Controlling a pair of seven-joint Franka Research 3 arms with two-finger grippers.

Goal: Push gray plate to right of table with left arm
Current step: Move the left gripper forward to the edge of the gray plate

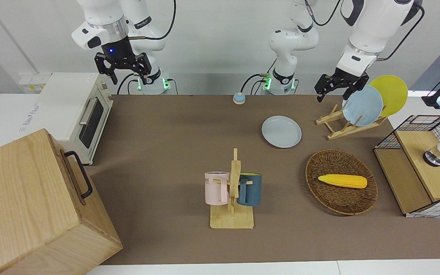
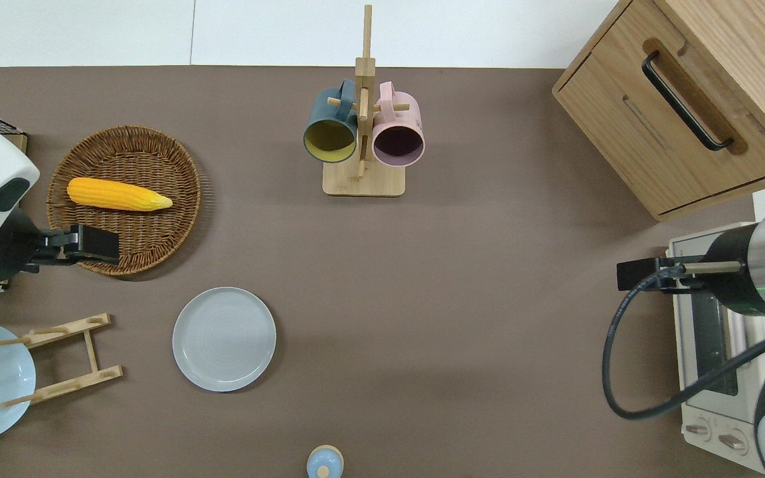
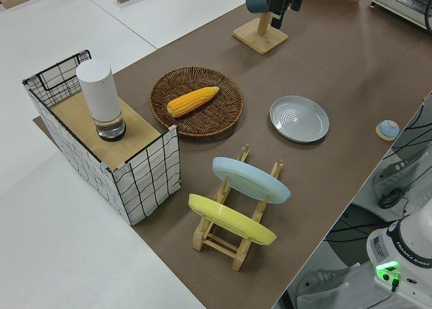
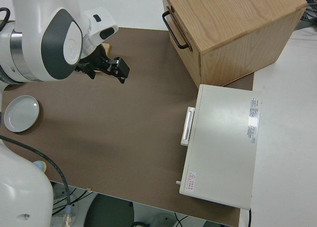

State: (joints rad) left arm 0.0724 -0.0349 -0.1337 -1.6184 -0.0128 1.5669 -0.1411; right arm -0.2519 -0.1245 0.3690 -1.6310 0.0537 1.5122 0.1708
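- The gray plate (image 2: 224, 338) lies flat on the brown table (image 2: 462, 299), between the wooden plate rack (image 2: 64, 358) and the table's middle, touched by neither gripper.
- The left gripper (image 2: 93, 244) hangs in the air over the rim of the wicker basket (image 2: 150, 219), which holds an ear of corn (image 2: 119, 194); its fingers are apart.
- The right gripper (image 1: 122, 65) is parked; its fingers are apart too.
- A light-blue plate (image 1: 362, 105) and a yellow plate (image 1: 390, 93) stand tilted in the rack.
- Farther from the robots than the gray plate, a mug tree (image 2: 362, 133) carries a dark teal mug (image 2: 331, 123) and a pink mug (image 2: 397, 126).
- A small blue knob-shaped object (image 2: 324, 462) sits near the robots' edge.
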